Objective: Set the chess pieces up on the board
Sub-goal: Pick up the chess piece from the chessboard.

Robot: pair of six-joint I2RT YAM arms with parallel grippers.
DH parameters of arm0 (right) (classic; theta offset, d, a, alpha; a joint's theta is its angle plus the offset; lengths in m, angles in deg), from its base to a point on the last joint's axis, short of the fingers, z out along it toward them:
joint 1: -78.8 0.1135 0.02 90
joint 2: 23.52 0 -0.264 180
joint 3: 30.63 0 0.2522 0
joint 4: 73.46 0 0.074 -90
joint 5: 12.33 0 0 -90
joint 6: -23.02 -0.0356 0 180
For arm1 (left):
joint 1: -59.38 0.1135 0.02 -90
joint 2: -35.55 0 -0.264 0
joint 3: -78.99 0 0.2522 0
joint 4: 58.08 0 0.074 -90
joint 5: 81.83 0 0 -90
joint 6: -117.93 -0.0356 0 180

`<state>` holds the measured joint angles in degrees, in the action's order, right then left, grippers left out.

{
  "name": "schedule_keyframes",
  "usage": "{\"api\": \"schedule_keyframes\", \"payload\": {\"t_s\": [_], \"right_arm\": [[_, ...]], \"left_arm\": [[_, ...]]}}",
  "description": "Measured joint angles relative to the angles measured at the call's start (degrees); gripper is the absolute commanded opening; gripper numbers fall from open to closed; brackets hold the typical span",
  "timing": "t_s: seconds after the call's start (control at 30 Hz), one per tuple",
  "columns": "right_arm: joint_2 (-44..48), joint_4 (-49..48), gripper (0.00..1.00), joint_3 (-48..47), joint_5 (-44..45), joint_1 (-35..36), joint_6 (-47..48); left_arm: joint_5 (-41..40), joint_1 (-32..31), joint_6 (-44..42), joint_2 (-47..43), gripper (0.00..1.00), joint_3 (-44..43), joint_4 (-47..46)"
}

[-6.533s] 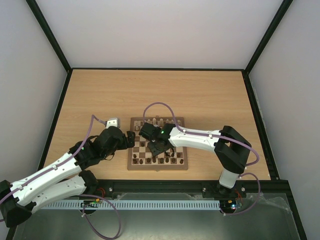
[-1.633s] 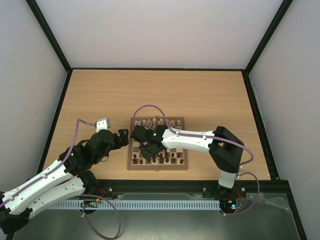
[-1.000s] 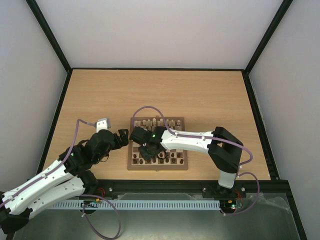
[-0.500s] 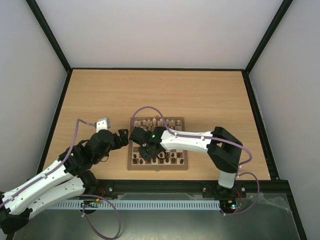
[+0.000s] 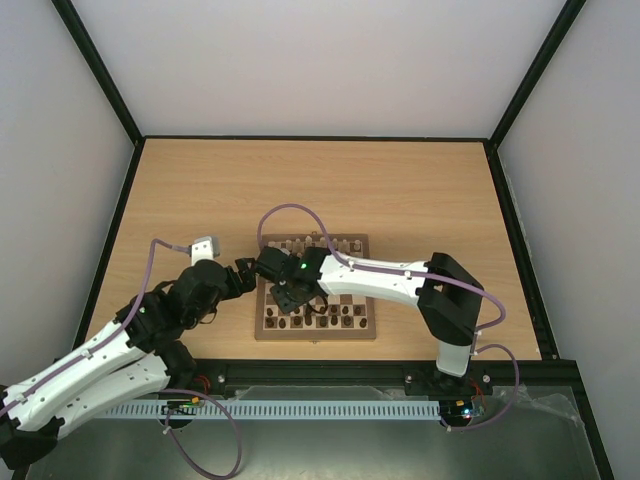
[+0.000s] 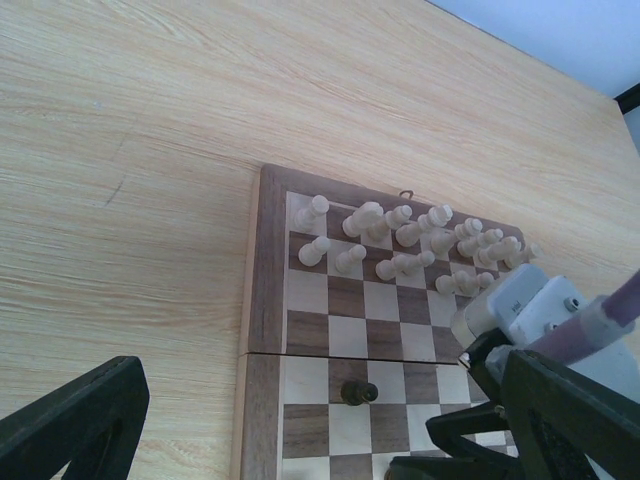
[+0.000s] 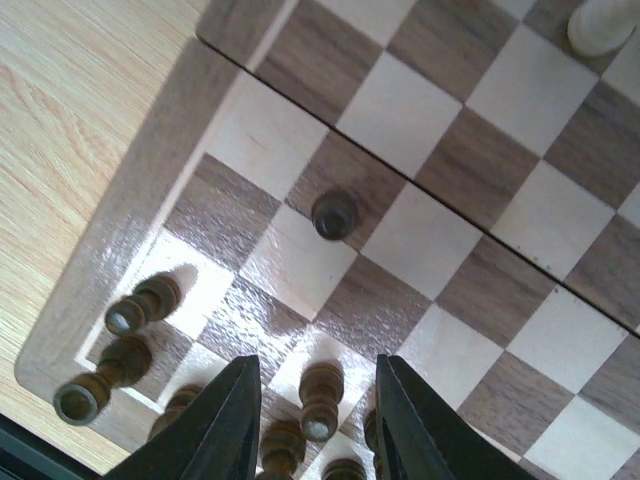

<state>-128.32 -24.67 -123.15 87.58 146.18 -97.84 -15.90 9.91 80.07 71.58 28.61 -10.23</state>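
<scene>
The board (image 5: 315, 290) lies in front of both arms. Cream chess pieces (image 6: 400, 235) crowd its far rows and dark chess pieces (image 5: 330, 318) its near rows. My right gripper (image 7: 316, 372) hangs open over the near left corner. A dark piece (image 7: 321, 398) stands upright on a light square between its fingers (image 7: 225, 425), touching neither. A lone dark pawn (image 7: 334, 215) stands two squares farther in and shows as the dark pawn (image 6: 355, 393) in the left wrist view. My left gripper (image 5: 243, 272) is open and empty, just off the board's left edge.
Three dark pieces (image 7: 112, 360) lean near the board's corner frame in the right wrist view. The right arm (image 5: 390, 280) stretches across the board from the right. Bare wooden table (image 5: 320, 190) lies beyond the board, ringed by a black frame.
The right gripper has shifted slightly left and away over the board's near left part, and its jaws now stand apart from the dark piece. The left arm has not moved.
</scene>
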Motion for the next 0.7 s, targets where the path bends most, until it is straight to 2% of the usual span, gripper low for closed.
{"api": "schedule_keyframes", "payload": {"t_s": [0.1,0.17,0.5,0.7], "right_arm": [[-0.8,-0.1,0.42,-1.6,0.3,-0.3,0.4],[-1.8,-0.3,0.43,-2.3,0.4,-0.7,0.8],[-4.9,-1.7,0.39,-2.9,-0.2,-4.8,2.6],[-6.1,-2.8,0.38,-4.4,-1.2,-5.9,3.6]], "left_arm": [[-0.3,0.0,0.2,-1.2,0.99,0.1,0.2],[-0.6,0.0,0.6,-2.3,0.99,0.1,0.2],[-4.0,0.0,3.0,-10.2,1.00,0.1,1.7],[-4.8,0.0,3.6,-10.5,0.99,0.1,1.9]]}}
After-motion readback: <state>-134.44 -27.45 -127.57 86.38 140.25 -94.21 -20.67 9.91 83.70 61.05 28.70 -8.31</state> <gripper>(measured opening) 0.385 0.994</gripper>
